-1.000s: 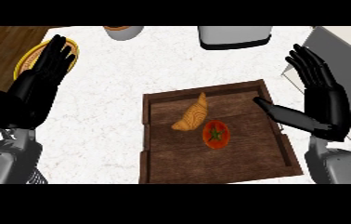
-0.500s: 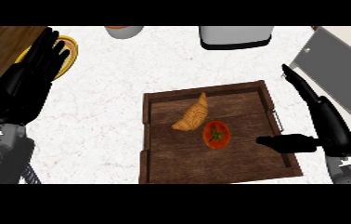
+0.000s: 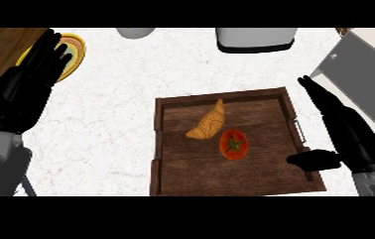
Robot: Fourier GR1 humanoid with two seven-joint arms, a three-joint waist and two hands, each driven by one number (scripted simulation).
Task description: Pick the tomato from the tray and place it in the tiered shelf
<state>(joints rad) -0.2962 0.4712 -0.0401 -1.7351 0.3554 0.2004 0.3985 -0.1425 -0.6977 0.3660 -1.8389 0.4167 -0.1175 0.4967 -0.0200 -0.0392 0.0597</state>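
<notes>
In the head view you are seeing the tomato (image 3: 233, 144) lying in the wooden tray (image 3: 183, 173), just beside a croissant (image 3: 207, 126). Your right hand (image 3: 344, 131) is hovering at the tray's right rim, fingers straight and close together, thumb jutting toward the tomato, holding nothing. Your left hand (image 3: 29, 82) is resting open at the left edge, fingers up.

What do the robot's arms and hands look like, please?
Each arm ends in a black robot hand with long, slim fingers and a thumb: the left robot hand and the right robot hand. Behind them, the left forearm and right forearm are plain grey. No cables, markings or sleeves show.
</notes>
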